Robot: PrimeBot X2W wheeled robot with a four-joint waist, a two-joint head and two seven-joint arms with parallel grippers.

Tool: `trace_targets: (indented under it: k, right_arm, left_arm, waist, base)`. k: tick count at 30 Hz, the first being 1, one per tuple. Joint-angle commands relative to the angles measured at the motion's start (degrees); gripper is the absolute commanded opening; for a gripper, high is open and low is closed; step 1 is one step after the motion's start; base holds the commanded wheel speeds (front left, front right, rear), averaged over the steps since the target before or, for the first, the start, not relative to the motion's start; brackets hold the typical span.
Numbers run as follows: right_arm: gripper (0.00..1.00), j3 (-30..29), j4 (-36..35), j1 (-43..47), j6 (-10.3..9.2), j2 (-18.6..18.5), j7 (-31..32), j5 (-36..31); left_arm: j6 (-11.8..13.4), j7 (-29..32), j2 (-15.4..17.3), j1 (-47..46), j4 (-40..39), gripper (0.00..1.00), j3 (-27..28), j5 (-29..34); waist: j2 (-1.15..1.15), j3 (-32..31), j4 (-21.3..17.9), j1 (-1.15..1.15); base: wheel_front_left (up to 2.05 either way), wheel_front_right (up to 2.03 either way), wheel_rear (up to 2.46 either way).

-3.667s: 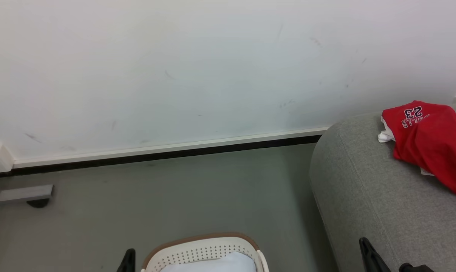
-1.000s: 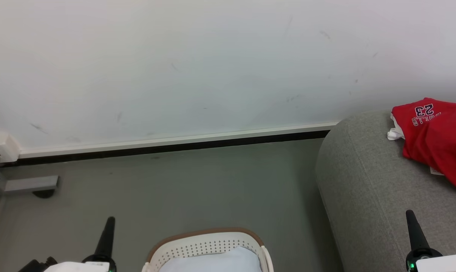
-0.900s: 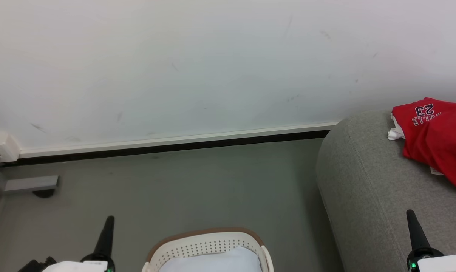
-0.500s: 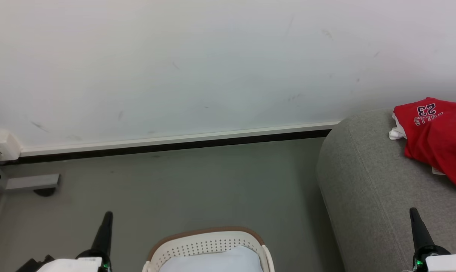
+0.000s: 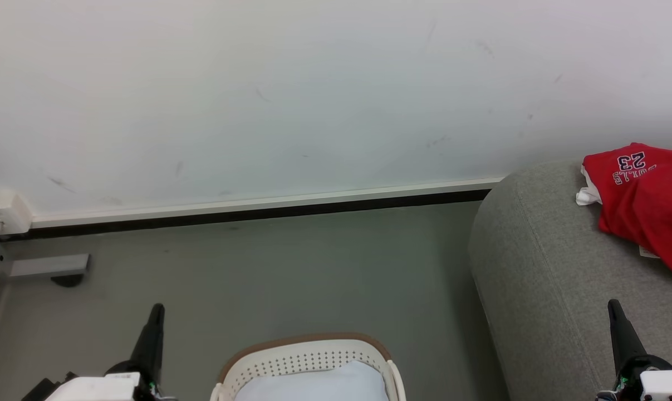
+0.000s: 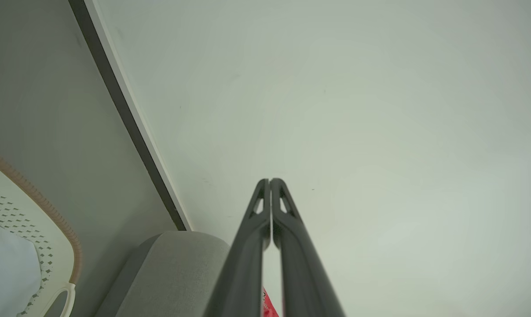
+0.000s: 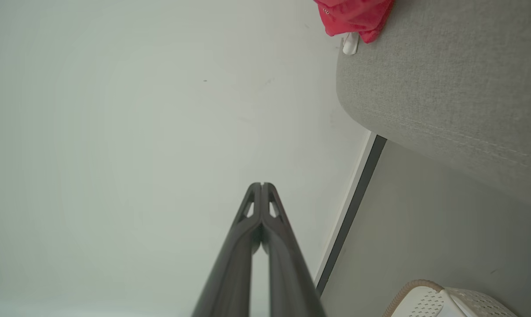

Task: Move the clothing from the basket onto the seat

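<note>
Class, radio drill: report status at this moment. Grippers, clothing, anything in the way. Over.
Left gripper shut, empty; right gripper shut, empty. Red clothing lies on the seat; basket holds a pale item. No obstruction seen between them.

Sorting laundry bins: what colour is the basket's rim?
The basket rim is tan-brown; the head view shows it best.

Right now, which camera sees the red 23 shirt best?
The head view: the red shirt lies on the sofa with its upside-down 23 readable. The right wrist view catches a crumpled red corner at the sofa's edge; the left wrist view, just a red sliver.
</note>
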Motion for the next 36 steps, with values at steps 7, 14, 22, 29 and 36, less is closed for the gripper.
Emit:
trace_targets:
  k: [7,14,22,29,36]
  right_arm:
    - [0.0,-0.83,-0.66,-0.72,-0.11,-0.19,1.02,3.43]
    - [0.0,-1.21,-0.75,-0.97,-0.12,-0.11,1.63,5.28]
    - [0.0,-1.32,-0.71,-0.97,-0.12,0.0,1.7,5.1]
    - [0.0,-1.42,-0.7,-0.98,-0.12,0.09,1.69,4.97]
    - [0.0,-1.51,-0.69,-0.99,-0.12,0.16,1.8,4.84]
  left_arm:
    - [-0.54,0.91,0.4,-0.93,-0.22,0.0,0.6,-3.19]
    - [-0.52,1.54,0.4,-1.2,-0.2,0.0,0.82,-5.5]
    - [-0.52,1.54,0.4,-1.18,-0.2,0.0,0.8,-5.49]
    - [-0.51,1.53,0.4,-1.18,-0.2,0.0,0.8,-5.5]
    - [-0.51,1.53,0.4,-1.17,-0.21,0.0,0.79,-5.49]
  waist:
    - [0.0,0.12,0.12,0.0]
    - [0.0,0.23,0.22,0.0]
    - [0.0,0.23,0.22,0.0]
    - [0.0,0.23,0.22,0.0]
    - [0.0,0.23,0.22,0.0]
  base:
    - [0.0,0.0,0.0]
    - [0.0,0.0,0.0]
    - [0.0,0.0,0.0]
    - [0.0,0.0,0.0]
    - [0.0,0.0,0.0]
